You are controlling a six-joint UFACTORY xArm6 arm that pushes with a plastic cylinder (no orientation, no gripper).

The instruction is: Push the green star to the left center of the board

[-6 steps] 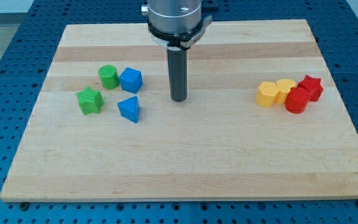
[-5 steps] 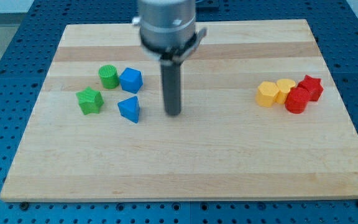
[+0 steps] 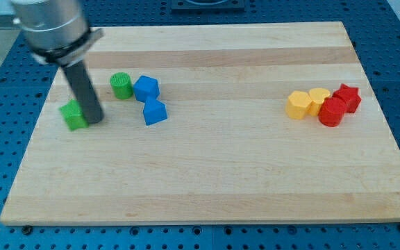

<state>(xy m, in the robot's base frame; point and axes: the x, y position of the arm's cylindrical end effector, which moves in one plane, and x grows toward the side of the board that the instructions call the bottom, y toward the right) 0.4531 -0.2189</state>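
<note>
So the green star (image 3: pixel 73 116) is sat right up against the view's left side of my tip (image 3: pixel 94 120), touching it and partly hidden by the rod, near the board's (image 3: pixel 207 180) left edge. No jaws here to be opened or shut, just a plain rod. The star looks light, hard and slidey, so it'll probably spin if nudged off-centre; it's best pushed square through its middle. A green cylinder (image 3: pixel 121 85) and two blue blocks (image 3: pixel 146 89) (image 3: pixel 155 111) are off to the tip's right.

Housing: a grey metallic cylinder, motion-blurred, with a darker lower collar.
Rod: straight, dark grey, round in section.
My tip (image 3: pixel 93 121): blunt, dark.
</note>
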